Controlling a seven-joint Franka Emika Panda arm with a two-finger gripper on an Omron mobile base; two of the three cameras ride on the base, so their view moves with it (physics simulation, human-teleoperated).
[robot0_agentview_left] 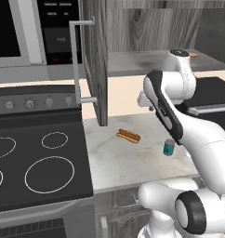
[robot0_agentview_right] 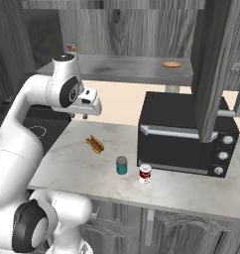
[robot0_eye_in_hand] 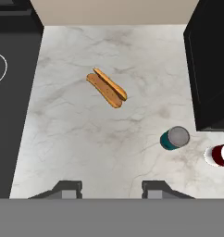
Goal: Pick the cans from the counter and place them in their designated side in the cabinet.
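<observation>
While the white arm hovers high above the counter, its gripper hangs empty, the two dark tips showing nothing between them and standing well apart. Above, the cabinet stands open, its door with the long silver handle swung toward the stovetop on the left; the grey shelf carries a small flat tan item at its right and what looks like a small can at its far left corner, too small to identify. A black oven fills the right side of the worktop. Both cans wait upright just in front of the oven's near left corner: the teal can to the left, the red can close beside it on the right, apart but only narrowly. A hot dog lies well left of them and farther back, and should be left alone. The likely step is reaching for the teal can, which sits nearer the gripper; doing it well means keeping the jaws spread, moving right, centring over the silver top, and descending straight so the right finger slips between the two cans without tipping the red one.
</observation>
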